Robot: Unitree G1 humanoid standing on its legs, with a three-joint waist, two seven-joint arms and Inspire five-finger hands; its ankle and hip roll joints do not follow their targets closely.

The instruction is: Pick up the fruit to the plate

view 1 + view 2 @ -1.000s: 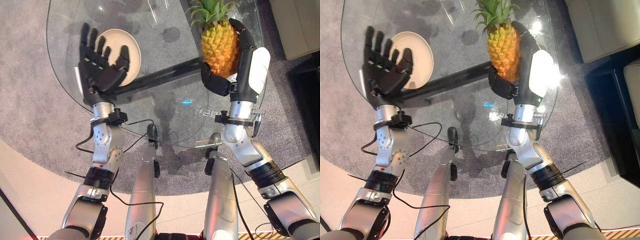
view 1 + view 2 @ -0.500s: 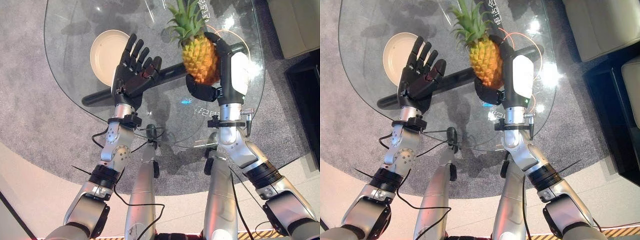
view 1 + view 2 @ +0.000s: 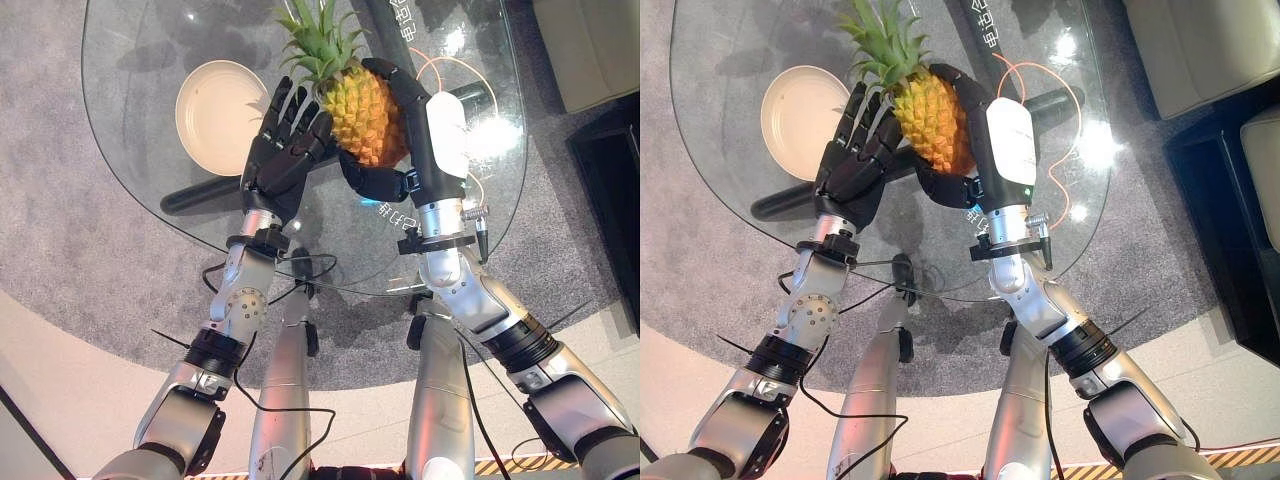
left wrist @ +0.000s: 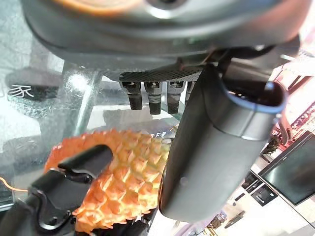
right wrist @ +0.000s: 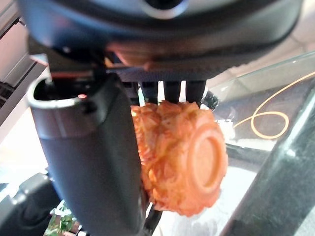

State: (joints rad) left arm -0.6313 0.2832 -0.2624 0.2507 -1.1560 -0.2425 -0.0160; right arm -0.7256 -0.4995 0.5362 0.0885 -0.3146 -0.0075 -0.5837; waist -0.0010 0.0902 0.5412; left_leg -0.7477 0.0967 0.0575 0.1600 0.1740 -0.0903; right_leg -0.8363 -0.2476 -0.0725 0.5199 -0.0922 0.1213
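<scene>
A pineapple (image 3: 362, 118) with green leaves (image 3: 318, 40) hangs upright above the round glass table (image 3: 140, 60). My right hand (image 3: 440, 135) is shut on it, fingers round its far side and thumb under its base, as the right wrist view shows on the fruit (image 5: 182, 162). My left hand (image 3: 283, 155) stands open, its straight fingers close to the pineapple's left side (image 4: 128, 182). A cream plate (image 3: 218, 115) lies on the glass just left of the left hand, holding nothing.
A dark beam (image 3: 200, 195) runs under the glass. An orange cord (image 3: 452, 72) loops near the right hand. Grey carpet surrounds the table, with a beige sofa (image 3: 590, 45) and dark furniture (image 3: 615, 200) on the right.
My right hand has carried the pineapple leftward toward the plate. My left hand has swung right, away from the plate, and is now close to the fruit's side.
</scene>
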